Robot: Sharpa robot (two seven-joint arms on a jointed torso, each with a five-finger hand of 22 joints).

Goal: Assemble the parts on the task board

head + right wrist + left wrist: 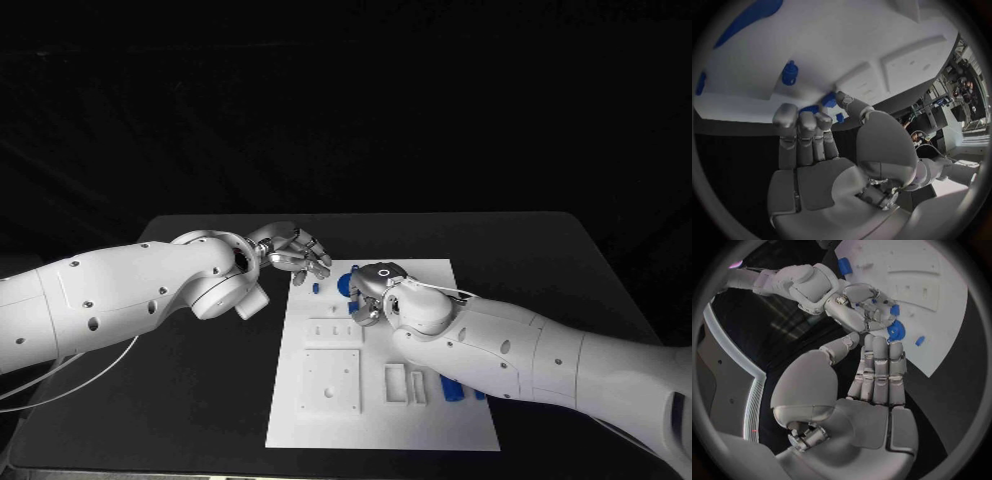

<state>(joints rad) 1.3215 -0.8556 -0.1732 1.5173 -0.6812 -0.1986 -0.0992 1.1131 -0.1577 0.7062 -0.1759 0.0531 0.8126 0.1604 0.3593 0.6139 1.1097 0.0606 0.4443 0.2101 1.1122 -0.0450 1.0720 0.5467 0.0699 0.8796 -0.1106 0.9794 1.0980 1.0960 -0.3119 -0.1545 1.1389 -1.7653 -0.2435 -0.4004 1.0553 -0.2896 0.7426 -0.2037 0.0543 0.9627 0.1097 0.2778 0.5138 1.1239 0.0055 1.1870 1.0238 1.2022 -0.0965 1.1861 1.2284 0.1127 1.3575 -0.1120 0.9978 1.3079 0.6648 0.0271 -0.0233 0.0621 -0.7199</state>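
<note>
We see the right hand [371, 292] over the far part of the task board [433, 425], its fingertips pinching a small blue part [829, 99] against the plate; a round blue part [896, 330] lies just beside it. The left hand [293, 256] hovers at the board's far left corner, fingers held straight together, holding nothing. More blue parts [457, 390] lie loose near the right edge, so we judge assembly is at an early stage. Open table surrounds the board.
</note>
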